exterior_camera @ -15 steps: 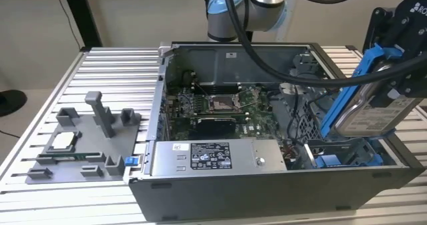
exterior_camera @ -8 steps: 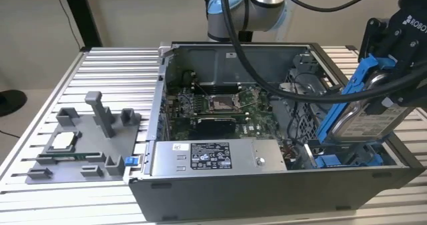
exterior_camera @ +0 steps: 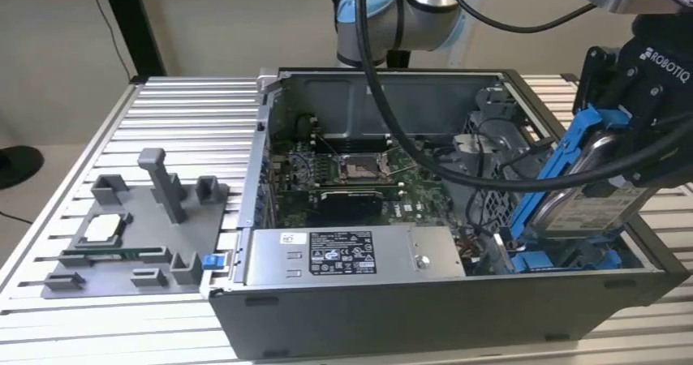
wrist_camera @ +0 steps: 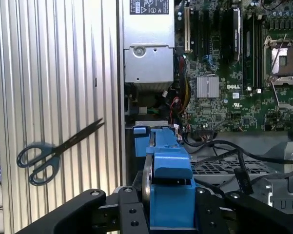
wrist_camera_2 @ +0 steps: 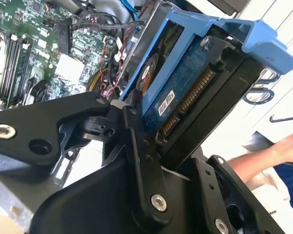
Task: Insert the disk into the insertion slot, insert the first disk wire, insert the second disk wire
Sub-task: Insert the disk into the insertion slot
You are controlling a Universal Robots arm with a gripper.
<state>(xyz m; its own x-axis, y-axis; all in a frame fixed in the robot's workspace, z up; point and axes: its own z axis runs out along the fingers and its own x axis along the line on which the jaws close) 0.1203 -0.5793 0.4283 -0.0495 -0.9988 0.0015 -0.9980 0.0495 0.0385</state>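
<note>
My gripper [exterior_camera: 615, 142] is shut on the disk [exterior_camera: 593, 193], a silver drive in a bright blue carrier. The disk hangs tilted, its lower end just above the insertion slot [exterior_camera: 563, 261] at the case's front corner on the exterior view's right. The second wrist view shows the disk's [wrist_camera_2: 185, 95] circuit-board side and connector edge clamped by black fingers [wrist_camera_2: 136, 146]. In the first wrist view the blue carrier [wrist_camera: 168, 168] sits between the fingers [wrist_camera: 131, 214], above the bay [wrist_camera: 141, 130]. Black cables [exterior_camera: 509, 166] run beside the bay; I cannot tell which are the disk wires.
The open computer case [exterior_camera: 433, 316] lies on a ribbed aluminium table [exterior_camera: 184, 105], with the grey power-supply box [exterior_camera: 346, 255] along its front. A grey fixture tray [exterior_camera: 135, 235] sits at the exterior view's left. Scissors [wrist_camera: 58, 151] lie beside the case. A person's arm [wrist_camera_2: 278, 151] is nearby.
</note>
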